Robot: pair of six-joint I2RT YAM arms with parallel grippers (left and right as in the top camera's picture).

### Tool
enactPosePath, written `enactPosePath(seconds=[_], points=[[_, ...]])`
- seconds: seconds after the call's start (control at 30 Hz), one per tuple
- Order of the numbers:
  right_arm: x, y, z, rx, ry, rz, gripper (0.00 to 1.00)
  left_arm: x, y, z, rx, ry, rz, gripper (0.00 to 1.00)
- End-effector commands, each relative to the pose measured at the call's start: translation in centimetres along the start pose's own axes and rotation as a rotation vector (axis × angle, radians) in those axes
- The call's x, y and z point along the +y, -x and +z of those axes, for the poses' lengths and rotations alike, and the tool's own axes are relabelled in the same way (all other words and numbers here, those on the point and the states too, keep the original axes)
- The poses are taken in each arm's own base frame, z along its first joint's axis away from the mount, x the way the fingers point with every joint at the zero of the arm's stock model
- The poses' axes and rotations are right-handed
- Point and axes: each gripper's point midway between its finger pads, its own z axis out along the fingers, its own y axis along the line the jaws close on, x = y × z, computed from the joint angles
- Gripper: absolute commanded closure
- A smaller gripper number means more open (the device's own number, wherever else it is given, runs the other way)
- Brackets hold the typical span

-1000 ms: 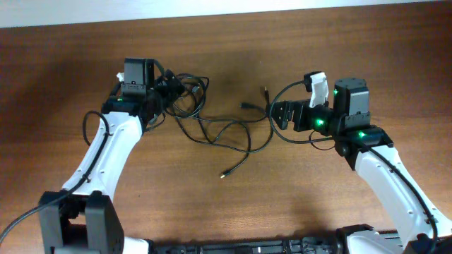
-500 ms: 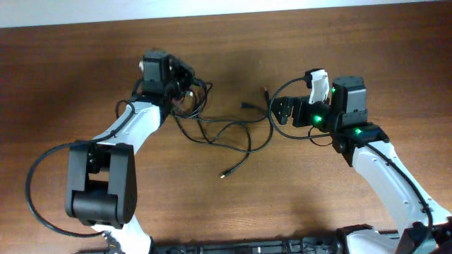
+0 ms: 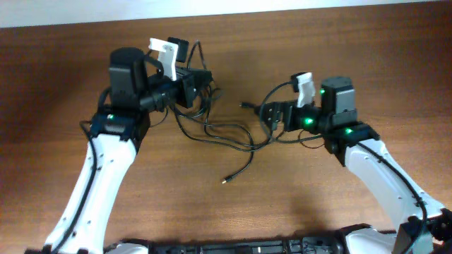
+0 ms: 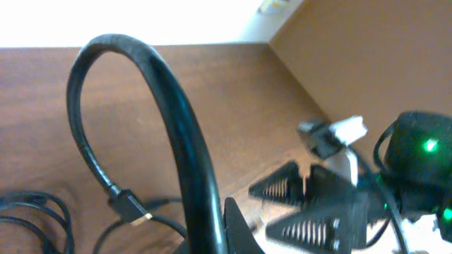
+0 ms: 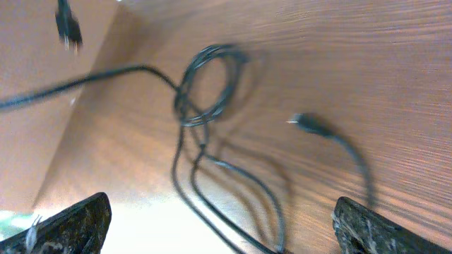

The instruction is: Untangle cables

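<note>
- Between the pressed-together fingers of the left gripper (image 3: 196,79), one of the cables (image 3: 212,130) is pinched. The knotted part lies on the table, well below the fingertips.
- Seen from the left wrist, one black cord (image 4: 152,85) rises beside the dark finger (image 4: 236,229) at the bottom edge. It arches up in a tall loop and comes down to a small plug (image 4: 128,207) with a gold tip, off to that finger's left.
- Out past the left fingertips, toward the other arm, loose loops trail across the wooden table (image 3: 339,42). They run on to a gold-tipped plug end (image 3: 225,180), which lies well apart from both grippers.
- Over on the other side, the right gripper (image 3: 270,116) has its fingers spread wide and grips nothing. A strand curves just beside their tips.
- From the right wrist, the two serrated fingertips (image 5: 78,226) sit far apart at the lower corners of the view.
- Ahead of the gap between them lies a small coil (image 5: 208,85), with a pair of strands running back from it toward the gap.
- Ahead of the right-hand tip rests a loose connector (image 5: 307,123), its lead bending back toward that tip.
- Up beyond the left-hand tip is another dark connector, too blurred to tell whether it touches the wood.
</note>
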Motion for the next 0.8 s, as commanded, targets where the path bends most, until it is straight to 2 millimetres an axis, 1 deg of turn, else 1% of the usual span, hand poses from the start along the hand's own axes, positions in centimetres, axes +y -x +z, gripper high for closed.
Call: enactPosePath(seconds=[0.0,0.03,0.1,0.17,0.2,0.3,0.4,0.43,0.47,0.53,0.6,0.63,0.67,0.7,0.73,0.77], points=[[3.2,-2.0,2.3,0.055,0.075,-0.223,0.01,-0.8,2.8,-2.8,-0.113,0.101,0.048,1.0],[3.5,-2.4,3.1,0.061,0.061,-0.274,0.01,-0.9,3.3,-3.4,-0.135,0.12,0.059,1.0],[3.5,-3.0,5.3,0.054,-0.004,-0.328,0.01,-1.9,4.1,-4.4,-0.172,0.114,0.079,1.0],[4.0,-3.1,7.3,0.027,-0.013,-0.377,0.01,-2.7,4.5,-5.1,-0.192,0.109,0.094,1.0],[4.1,-3.2,8.8,0.006,-0.017,-0.402,0.01,-3.1,5.0,-5.6,-0.211,0.107,0.108,1.0],[4.0,-3.3,11.9,-0.05,0.018,-0.439,0.01,-3.3,6.6,-7.3,-0.286,0.111,0.074,1.0],[3.9,-1.9,13.9,-0.159,0.068,-0.35,0.01,-2.3,8.1,-9.1,-0.357,0.117,-0.053,1.0],[3.6,-1.5,14.3,-0.197,0.071,-0.32,0.02,-2.2,8.3,-9.4,-0.365,0.108,-0.078,1.0],[3.4,-1.0,14.7,-0.226,0.069,-0.295,0.06,-2.4,8.3,-9.5,-0.363,0.087,-0.076,1.0],[3.2,-0.4,15.4,-0.249,0.067,-0.275,0.09,-3.5,8.5,-9.5,-0.36,0.034,-0.055,1.0],[3.5,1.0,16.5,-0.268,0.077,-0.282,0.12,-4.5,8.8,-9.6,-0.361,-0.018,-0.037,1.0],[3.6,1.5,16.9,-0.275,0.08,-0.285,0.17,-4.6,8.9,-9.7,-0.367,-0.021,-0.048,1.0],[3.8,2.1,17.4,-0.273,0.076,-0.284,0.33,-4.6,9.0,-9.7,-0.369,-0.021,-0.046,1.0],[3.7,2.6,17.5,-0.277,0.066,-0.281,0.6,-4.2,9.1,-9.9,-0.374,-0.012,-0.049,1.0],[4.1,4.2,17.1,-0.308,0.077,-0.287,0.83,-3.3,9.2,-10.4,-0.383,0.013,-0.061,1.0],[5.0,5.7,16.3,-0.335,0.107,-0.3,0.9,-2.3,9.2,-11.0,-0.387,0.041,-0.08,1.0]])
